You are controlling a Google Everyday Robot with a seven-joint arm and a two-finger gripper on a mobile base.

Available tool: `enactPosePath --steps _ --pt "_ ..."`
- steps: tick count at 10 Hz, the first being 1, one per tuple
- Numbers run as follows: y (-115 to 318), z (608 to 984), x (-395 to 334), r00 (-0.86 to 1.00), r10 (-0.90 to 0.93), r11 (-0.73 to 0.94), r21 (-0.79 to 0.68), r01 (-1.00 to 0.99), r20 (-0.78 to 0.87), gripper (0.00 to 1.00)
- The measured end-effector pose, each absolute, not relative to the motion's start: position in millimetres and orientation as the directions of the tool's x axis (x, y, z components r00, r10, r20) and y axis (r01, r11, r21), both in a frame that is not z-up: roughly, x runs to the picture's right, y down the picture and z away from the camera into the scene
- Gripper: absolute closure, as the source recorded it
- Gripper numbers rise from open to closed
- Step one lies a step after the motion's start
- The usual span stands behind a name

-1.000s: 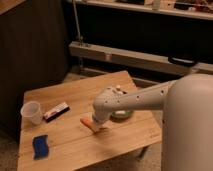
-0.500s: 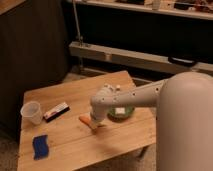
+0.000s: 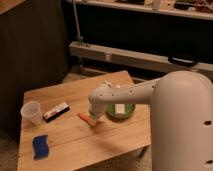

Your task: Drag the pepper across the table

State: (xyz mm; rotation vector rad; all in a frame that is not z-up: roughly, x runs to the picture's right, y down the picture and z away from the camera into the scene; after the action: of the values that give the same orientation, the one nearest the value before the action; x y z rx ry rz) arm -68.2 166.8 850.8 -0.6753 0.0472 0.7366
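The pepper point(image 3: 83, 117) is a small slim orange vegetable lying near the middle of the light-wood table point(image 3: 75, 145). Only its left end shows; the rest is hidden under my arm. My gripper point(image 3: 92, 120) reaches down from the white arm onto the pepper's right end and touches the table there.
A clear plastic cup point(image 3: 32, 112) stands at the table's left edge. A dark and white bar point(image 3: 56, 111) lies next to it. A blue sponge point(image 3: 40, 147) lies at the front left. A green bowl point(image 3: 120, 110) sits right of the gripper, behind the arm.
The arm and gripper have shifted slightly back and left with the pepper. The other items have not moved.
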Motion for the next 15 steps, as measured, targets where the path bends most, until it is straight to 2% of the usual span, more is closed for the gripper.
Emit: enactPosePath --steps 5,8,15 --pt "165 852 -68 0.751 0.602 0.543 -0.551 -0.634 -0.271 0.97" --pt "139 869 -70 0.751 0.604 0.558 -0.532 -0.637 -0.266 0.97" --pt "121 879 -79 0.758 0.593 0.568 -0.525 -0.634 -0.272 0.97"
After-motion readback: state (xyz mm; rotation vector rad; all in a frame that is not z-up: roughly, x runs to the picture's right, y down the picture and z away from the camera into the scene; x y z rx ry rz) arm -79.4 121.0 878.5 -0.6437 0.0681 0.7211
